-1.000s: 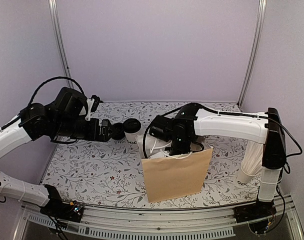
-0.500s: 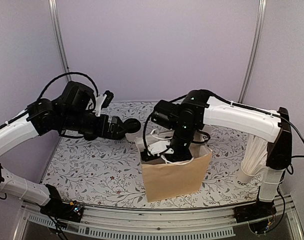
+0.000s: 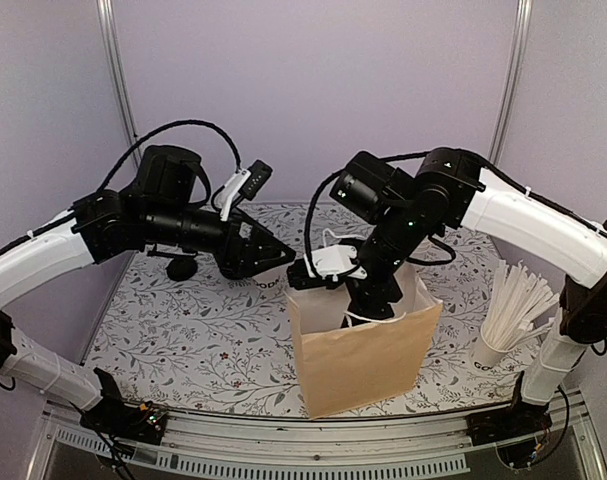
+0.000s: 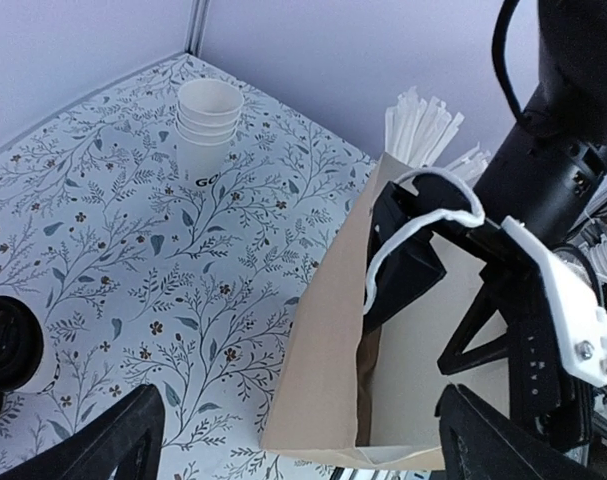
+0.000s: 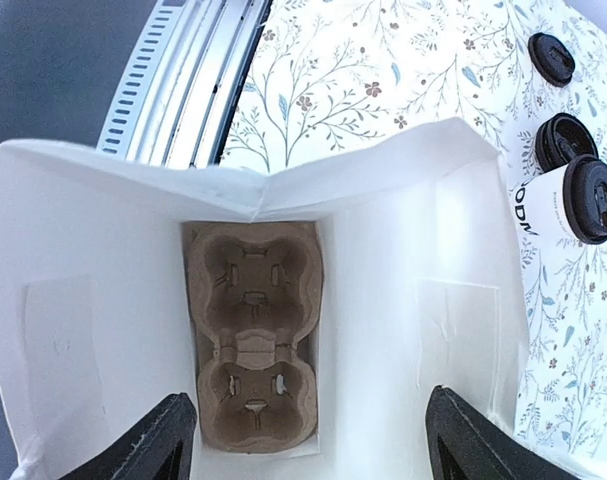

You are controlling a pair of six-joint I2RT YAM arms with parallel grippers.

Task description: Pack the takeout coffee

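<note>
Above the mouth of the brown paper bag [image 3: 358, 350], the right pincer [image 5: 308, 400] hangs with its fingers spread wide, and a white handle [image 4: 423, 195] is draped over one finger. On the bag's floor lies a cardboard cup carrier [image 5: 253, 335]. The left pincer [image 4: 298, 395], just left of the bag, is likewise spread open and holds nothing. One takeout coffee stands on the table [image 3: 183, 330], left of the bag and outside it.

"GO" on cup stack [image 4: 210, 125], lidded cup [image 5: 568, 203] txt partial
</note>
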